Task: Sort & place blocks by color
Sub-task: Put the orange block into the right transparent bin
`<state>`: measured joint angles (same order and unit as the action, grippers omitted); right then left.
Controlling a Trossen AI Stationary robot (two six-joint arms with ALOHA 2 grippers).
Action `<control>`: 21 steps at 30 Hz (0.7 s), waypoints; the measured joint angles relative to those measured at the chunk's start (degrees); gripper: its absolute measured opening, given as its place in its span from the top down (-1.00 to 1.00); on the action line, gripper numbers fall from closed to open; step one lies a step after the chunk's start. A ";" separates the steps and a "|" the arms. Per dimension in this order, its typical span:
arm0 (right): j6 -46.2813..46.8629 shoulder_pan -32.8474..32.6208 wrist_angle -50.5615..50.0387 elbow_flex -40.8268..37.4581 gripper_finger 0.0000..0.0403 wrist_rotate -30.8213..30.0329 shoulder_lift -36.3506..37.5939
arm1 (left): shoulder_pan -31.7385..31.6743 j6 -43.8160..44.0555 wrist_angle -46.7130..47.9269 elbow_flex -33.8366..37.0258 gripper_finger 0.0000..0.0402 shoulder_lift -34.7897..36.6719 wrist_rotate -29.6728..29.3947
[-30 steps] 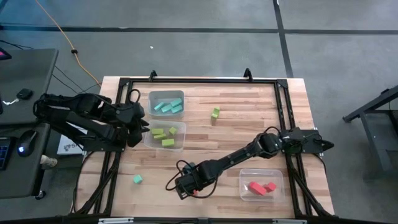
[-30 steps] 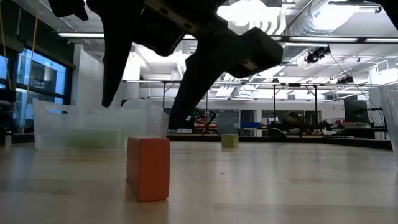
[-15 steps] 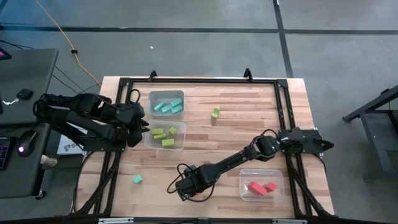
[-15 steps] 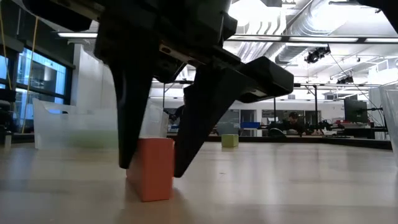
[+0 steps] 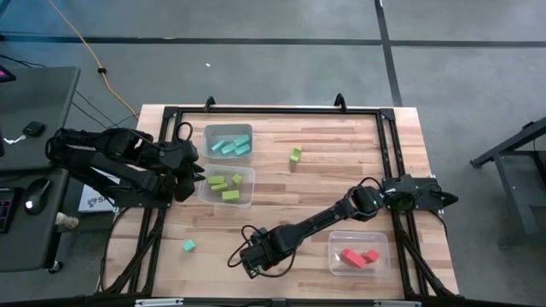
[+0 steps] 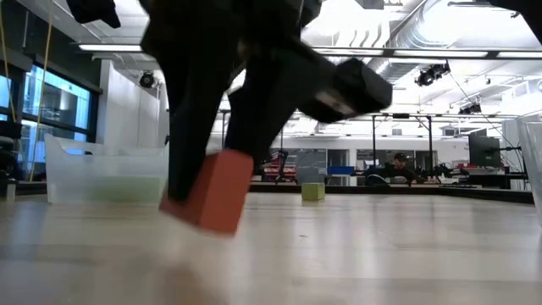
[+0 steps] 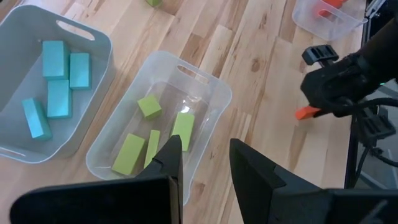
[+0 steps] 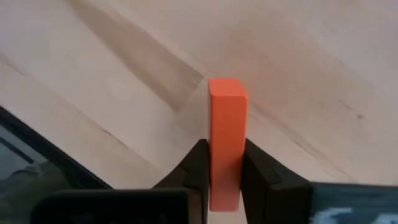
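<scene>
A red-orange block hangs tilted just above the wood near the table's front edge, with my right gripper shut on it. The block also shows in the right wrist view. My left gripper waits open over the table's left side, beside the bin of lime green blocks. A loose green block lies on the wood at the far middle. A loose cyan block lies at the near left. My right gripper pinches the red-orange block between its two fingers, which lie on two opposite sides at its upper end. The fingers come from above, slanting down. The block is tilted, its lower corner off the table.
A clear bin with cyan blocks stands at the far left, behind the green bin. A clear bin with red blocks stands at the near right. A black frame runs around the table's edge.
My right gripper has come down over the standing red-orange block, shut on its sides and raised it. The block stood upright on the wood; it now hangs tipped and clear of the table.
</scene>
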<state>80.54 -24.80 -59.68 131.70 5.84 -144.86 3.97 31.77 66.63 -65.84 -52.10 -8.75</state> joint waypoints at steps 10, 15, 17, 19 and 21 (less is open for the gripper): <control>-3.69 0.00 -8.47 3.30 0.82 -6.41 2.46 | -0.01 0.00 0.00 0.00 0.64 -0.02 0.00; -5.75 0.04 -13.32 3.19 0.81 -8.33 4.43 | -0.02 0.04 -0.02 0.00 0.64 -0.02 0.00; -6.08 0.04 -15.63 3.21 0.81 -9.35 5.34 | -0.02 0.02 -0.02 0.02 0.64 -0.02 0.00; -6.74 0.13 -18.38 3.19 0.81 -10.08 6.19 | -0.02 0.33 -0.02 0.00 0.64 -0.02 0.01; -7.46 0.15 -21.24 3.19 0.81 -10.34 6.89 | -0.02 1.00 -0.01 0.02 0.64 -0.02 0.00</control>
<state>73.08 -24.64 -80.92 134.89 -4.50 -137.97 3.95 32.77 66.62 -65.82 -52.12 -8.75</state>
